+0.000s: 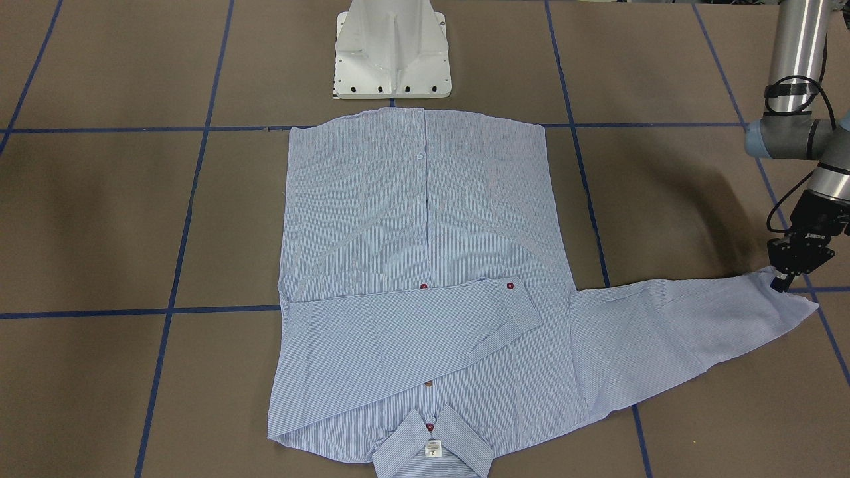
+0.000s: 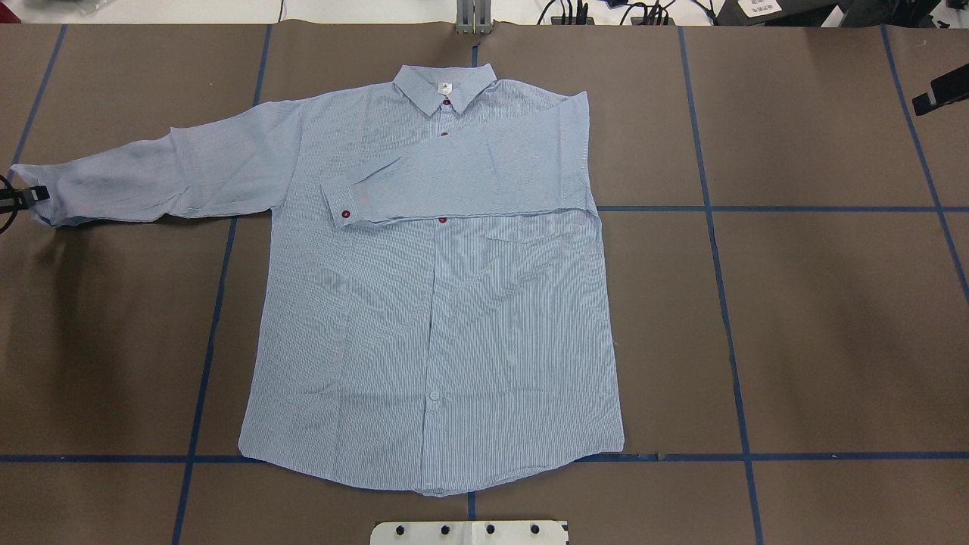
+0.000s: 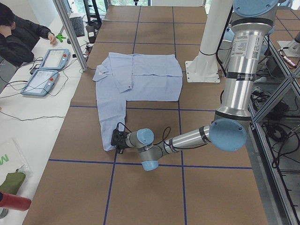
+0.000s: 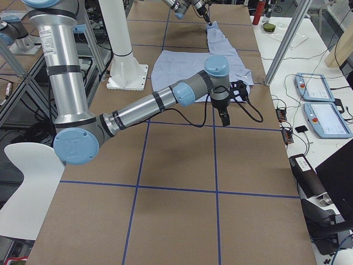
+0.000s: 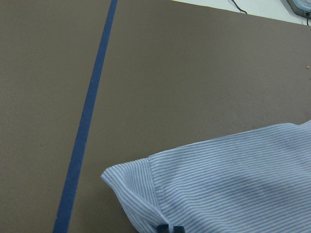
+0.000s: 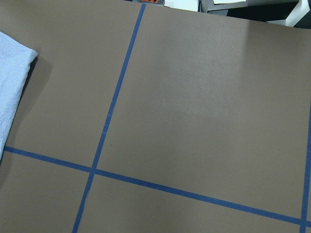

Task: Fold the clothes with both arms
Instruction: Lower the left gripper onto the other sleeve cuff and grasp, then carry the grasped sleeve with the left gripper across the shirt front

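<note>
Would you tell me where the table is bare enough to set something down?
Widest: table on the robot's right of the shirt, though the right gripper hangs over it. Also the patch on the robot's side of the outstretched sleeve. Crowded at that cuff, by the left gripper.

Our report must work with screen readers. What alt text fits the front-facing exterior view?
A striped blue shirt lies flat on a brown table, collar nearest the camera. One sleeve is folded across the chest; the other stretches to the view's right, where the left hand grips its cuff.

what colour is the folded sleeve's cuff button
Cuff button is dark red, clearest in the overhead view.
</note>
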Available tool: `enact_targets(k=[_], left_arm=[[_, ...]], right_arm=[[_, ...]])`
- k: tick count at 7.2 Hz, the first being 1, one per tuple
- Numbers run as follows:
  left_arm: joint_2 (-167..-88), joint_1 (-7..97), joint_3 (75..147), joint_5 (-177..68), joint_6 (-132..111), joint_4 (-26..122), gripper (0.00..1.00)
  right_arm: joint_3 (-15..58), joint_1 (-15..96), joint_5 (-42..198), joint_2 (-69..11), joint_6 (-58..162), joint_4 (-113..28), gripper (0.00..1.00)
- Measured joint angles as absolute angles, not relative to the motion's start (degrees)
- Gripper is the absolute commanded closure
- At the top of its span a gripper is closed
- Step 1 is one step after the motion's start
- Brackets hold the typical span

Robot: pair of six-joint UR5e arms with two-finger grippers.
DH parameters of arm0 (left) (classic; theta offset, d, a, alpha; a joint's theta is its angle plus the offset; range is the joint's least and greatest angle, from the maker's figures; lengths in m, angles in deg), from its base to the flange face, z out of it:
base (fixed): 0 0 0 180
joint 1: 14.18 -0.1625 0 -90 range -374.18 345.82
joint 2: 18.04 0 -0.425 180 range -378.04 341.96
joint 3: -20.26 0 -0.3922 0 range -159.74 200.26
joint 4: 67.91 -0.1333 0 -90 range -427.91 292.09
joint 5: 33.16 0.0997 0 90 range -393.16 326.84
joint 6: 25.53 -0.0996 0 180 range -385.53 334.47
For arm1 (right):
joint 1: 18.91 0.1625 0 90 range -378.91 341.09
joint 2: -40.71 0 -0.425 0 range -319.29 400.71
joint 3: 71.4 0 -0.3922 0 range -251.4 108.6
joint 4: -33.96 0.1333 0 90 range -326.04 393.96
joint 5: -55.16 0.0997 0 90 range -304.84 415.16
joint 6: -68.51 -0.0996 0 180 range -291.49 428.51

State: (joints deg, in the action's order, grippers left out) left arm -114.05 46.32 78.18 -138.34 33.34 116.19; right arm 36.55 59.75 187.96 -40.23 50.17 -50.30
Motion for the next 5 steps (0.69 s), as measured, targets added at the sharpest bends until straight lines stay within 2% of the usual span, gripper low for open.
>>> enact_targets(k=[3,5], left_arm=[[-116.8,46.5,86.7,-144.8,32.6,111.7,1.00],[-125.6,46.2,89.5,-147.2,32.4,101.0,1.00]], right_arm=[[36.8,59.7,187.9,-40.3,50.1,-50.3,0.00],[36.8,59.7,187.8,-40.3,50.1,-50.3,0.00]])
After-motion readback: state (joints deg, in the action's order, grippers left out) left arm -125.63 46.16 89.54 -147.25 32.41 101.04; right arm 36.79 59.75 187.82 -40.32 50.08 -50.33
